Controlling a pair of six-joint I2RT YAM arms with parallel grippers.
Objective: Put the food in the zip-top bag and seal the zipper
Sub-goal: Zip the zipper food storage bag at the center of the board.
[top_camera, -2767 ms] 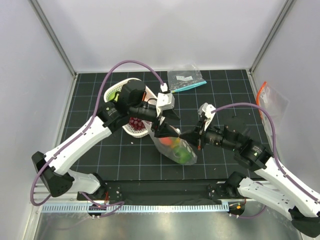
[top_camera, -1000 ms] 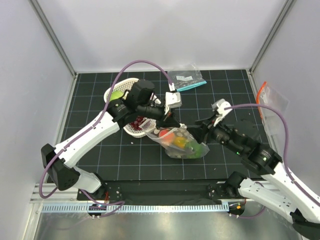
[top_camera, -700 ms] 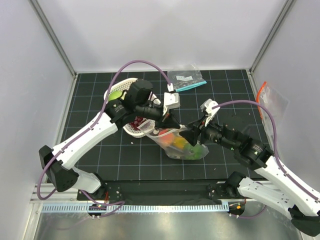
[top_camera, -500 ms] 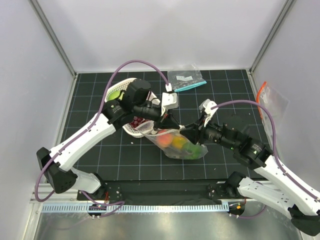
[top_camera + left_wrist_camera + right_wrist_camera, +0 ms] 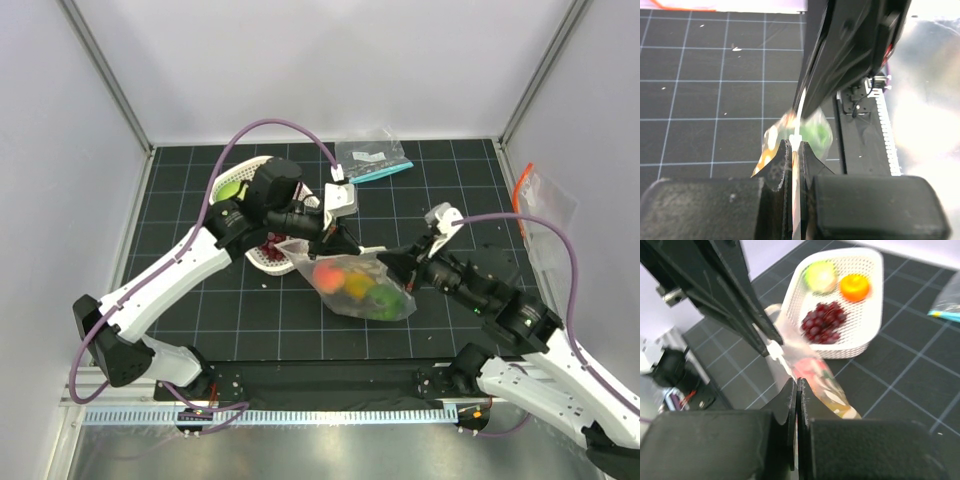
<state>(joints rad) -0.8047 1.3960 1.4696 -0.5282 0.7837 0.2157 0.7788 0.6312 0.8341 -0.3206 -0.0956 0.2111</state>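
Basket at far left of your overhead view: the white perforated plastic basket sits on the black gridded mat with a pale green toy fruit and purple toy grapes inside. Your right wrist camera adds a small orange toy fruit beside them. Just right of the basket, your left gripper has its jaws pressed together on the mouth edge of the clear zip-top bag. The left wrist view shows the film pinched flat between the fingertips. The bag stretches between the two arms at mid-table, holding red-orange, yellow and green toy food; you cannot tell whether its bottom touches the mat. At its right end, your right gripper is clamped tight on the same edge. Toward the back lies a small clear bag with a teal strip, and by the right wall a clear bag with an orange strip.
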